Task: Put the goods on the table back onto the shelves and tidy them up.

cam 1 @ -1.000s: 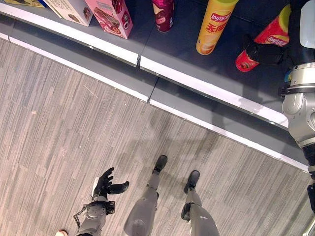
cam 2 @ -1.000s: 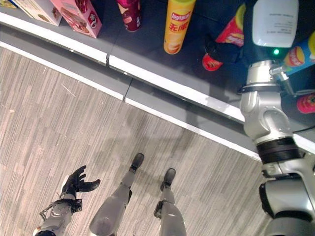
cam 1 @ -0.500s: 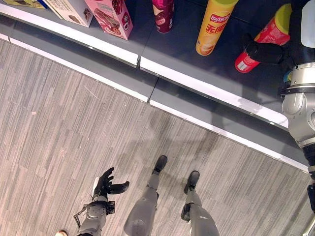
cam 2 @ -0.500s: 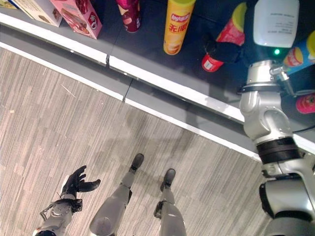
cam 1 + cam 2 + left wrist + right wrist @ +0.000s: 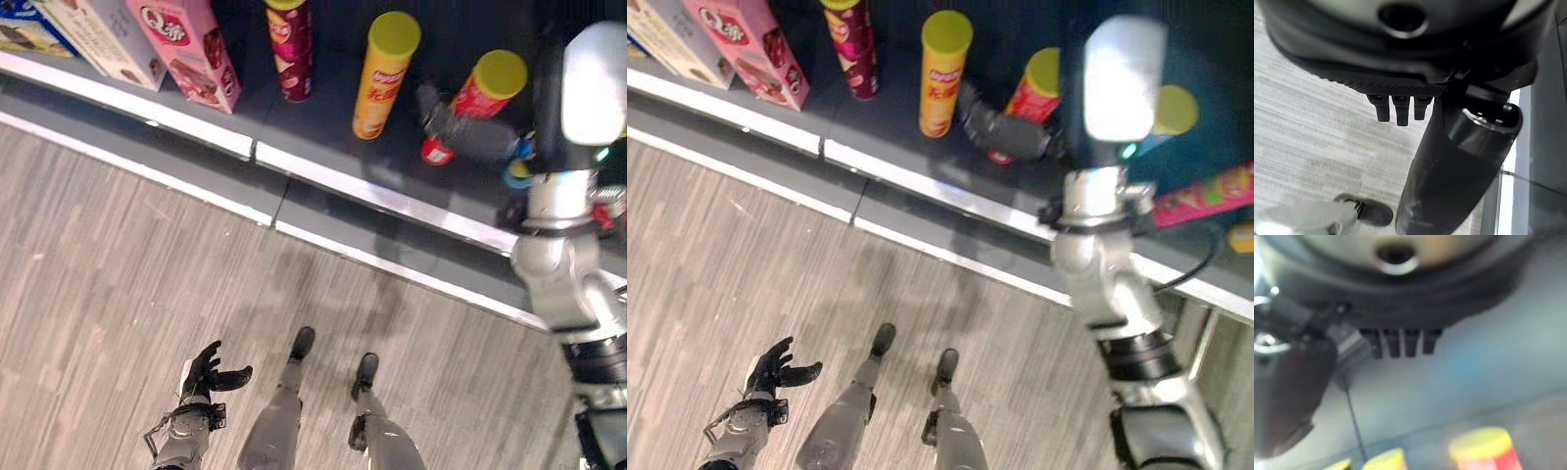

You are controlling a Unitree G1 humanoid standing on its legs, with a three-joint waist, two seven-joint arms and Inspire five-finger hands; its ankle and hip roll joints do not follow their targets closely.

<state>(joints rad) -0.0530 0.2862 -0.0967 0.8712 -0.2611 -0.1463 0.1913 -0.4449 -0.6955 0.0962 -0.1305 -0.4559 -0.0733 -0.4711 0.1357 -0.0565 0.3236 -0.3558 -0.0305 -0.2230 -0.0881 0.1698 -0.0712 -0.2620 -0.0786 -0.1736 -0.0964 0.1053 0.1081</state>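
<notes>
The left hand [image 5: 208, 370] is seen at the lower left of the left eye view, low over the grey wood-grain floor [image 5: 88, 264], with fingers spread and relaxed and the thumb standing out to the side; nothing is held in it. In the left wrist view the straight fingertips [image 5: 1397, 108] are shown over the floor.

Farther up the frame, the dark shelf [image 5: 323, 127] with its pale front edge is seen running diagonally from the upper left toward the right side. The right hand [image 5: 453, 125] is located over the shelf at the upper right, its dark fingers clear of the red can [image 5: 470, 103], which has a yellow lid and stands upright. The fingers are not wrapped round the can.

To the left of the red can, a yellow can [image 5: 382, 73] is seen upright, then a maroon can [image 5: 292, 49], then a pink box [image 5: 186, 49] and a white box [image 5: 103, 39] at the upper left corner.
</notes>
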